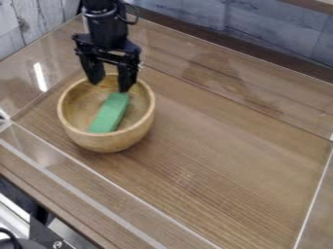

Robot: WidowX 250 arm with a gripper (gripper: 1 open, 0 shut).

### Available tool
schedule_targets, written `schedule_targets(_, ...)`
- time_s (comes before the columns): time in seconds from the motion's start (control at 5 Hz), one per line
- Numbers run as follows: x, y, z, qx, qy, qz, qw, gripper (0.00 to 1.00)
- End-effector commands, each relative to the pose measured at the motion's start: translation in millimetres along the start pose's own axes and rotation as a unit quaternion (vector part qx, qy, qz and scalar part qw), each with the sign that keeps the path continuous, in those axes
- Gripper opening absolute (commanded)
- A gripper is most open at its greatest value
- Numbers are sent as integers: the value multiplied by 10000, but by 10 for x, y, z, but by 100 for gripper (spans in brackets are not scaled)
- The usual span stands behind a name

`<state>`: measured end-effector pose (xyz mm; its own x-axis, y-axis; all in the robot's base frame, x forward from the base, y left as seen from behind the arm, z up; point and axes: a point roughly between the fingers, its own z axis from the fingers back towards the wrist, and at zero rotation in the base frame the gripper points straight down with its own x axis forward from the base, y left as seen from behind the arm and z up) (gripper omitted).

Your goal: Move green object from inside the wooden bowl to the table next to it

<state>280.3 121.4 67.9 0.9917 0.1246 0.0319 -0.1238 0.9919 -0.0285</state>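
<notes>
Looks like a robot lab test rig, glossy wood-grain table (221, 146) boxed in by clear acrylic walls (156, 199), robot arm (101, 24) mounted far left, whitewashed plank wall (26, 19) behind

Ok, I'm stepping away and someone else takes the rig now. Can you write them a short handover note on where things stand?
Claw: open, empty, pointing straight down above the far rim of the round light-tan wooden bowl.
Flat bright-green rectangular block: lying inside the bowl, not gripped.
Glossy brown wood-grain table: bare surface to the right of the bowl.
Done: nothing; the block is not out yet.
Left: lower the claw, grip the block, lift it over the rim, set it on the table beside the bowl.
</notes>
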Motion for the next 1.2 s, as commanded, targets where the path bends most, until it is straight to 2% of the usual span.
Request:
schedule_targets(0.0, 125, -53, 137, 87, -236, -31, 9997, 100)
schedule_targets(0.2, 106, -73, 42, 130, -155, 64, 9998, 100)
schedule_targets(0.4, 88, -91, -40, 170, -91, 165, 9997, 0)
schedule_targets(0.6, 78, -100, -69, 179, -67, 273, 9994, 0)
schedule_targets(1.0, 127, 59, -155, 167, 28, 131, 9998, 0)
